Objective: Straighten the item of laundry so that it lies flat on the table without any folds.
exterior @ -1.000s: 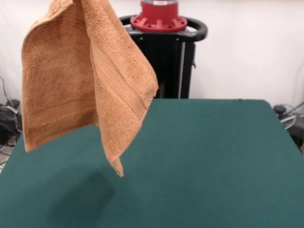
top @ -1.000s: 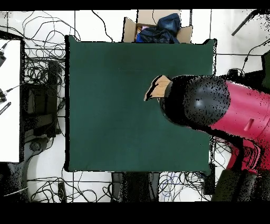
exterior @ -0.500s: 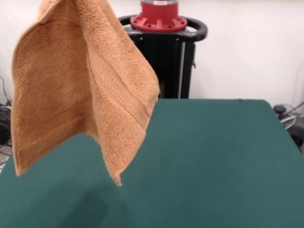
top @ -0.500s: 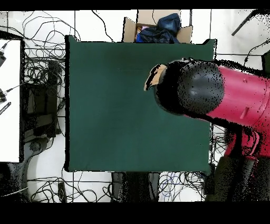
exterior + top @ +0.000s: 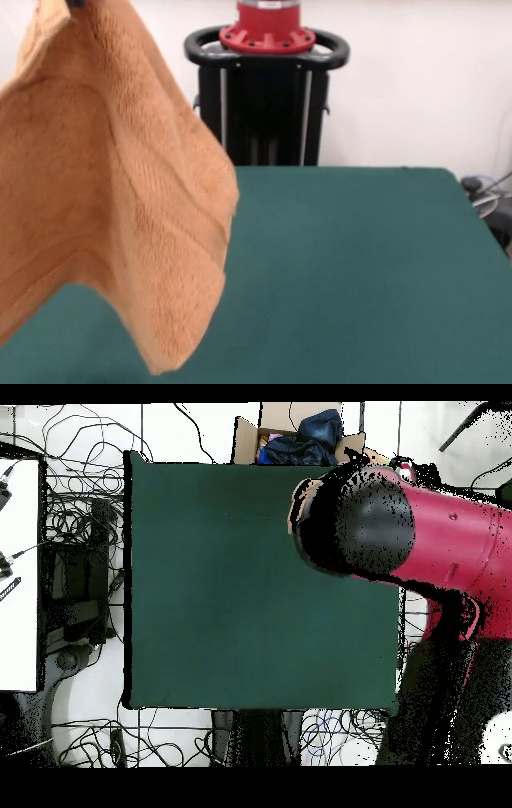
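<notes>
The towel (image 5: pixel 112 200) is hanging in the air at the left of the front view, gathered at a top corner right at the picture's upper edge, where only a small dark tip of the claw (image 5: pixel 76 3) is showing; whether that claw is spread or pinching the cloth cannot be told from so little, though the hanging cloth suggests something up there is carrying it. The fabric is draping in broad diagonal folds, its lowest corner dipping toward the near left part of the bench (image 5: pixel 360 272), and whether that corner is touching the green top cannot be told. In the overhead view the red and black arm (image 5: pixel 400 534) is covering the far right corner of the bench (image 5: pixel 220 584), hiding nearly all of the cloth beneath it. Judged from this, the task is looking barely begun: none of the towel is lying flat, and the folds are still there. Left to do is lowering it onto the open green surface and drawing it out so that it is spreading smooth.
</notes>
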Motion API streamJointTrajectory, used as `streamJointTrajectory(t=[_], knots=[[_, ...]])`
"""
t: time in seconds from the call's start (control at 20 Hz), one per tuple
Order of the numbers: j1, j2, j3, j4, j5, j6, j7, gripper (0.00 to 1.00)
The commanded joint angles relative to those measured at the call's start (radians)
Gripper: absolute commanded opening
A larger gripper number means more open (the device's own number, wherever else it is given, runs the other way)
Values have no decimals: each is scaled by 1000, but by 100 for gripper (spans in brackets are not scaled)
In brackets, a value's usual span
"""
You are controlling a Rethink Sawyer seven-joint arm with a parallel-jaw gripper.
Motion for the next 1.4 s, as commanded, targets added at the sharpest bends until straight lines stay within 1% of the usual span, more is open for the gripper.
streamJointTrajectory(t=[0.05,0.15,0.25,0.3,0.4,0.45,0.5,0.65,0.8,1.0,1.05,1.25,1.4], knots=[[16,128,124,-33,-7,-156,75,0],[29,161,120,-57,-7,-196,102,0],[38,180,116,-56,-1,-239,126,0],[35,180,121,-45,7,-262,130,0],[19,182,146,-5,21,-349,141,0],[21,189,146,7,19,-398,160,0],[21,184,144,20,18,-421,168,0],[51,202,100,8,13,-472,211,0],[69,205,72,12,19,-495,224,0],[94,191,23,64,16,-546,251,0],[111,194,-8,77,11,-556,265,0],[115,182,-35,141,-3,-627,274,0],[139,193,-81,154,-2,-655,285,0]])
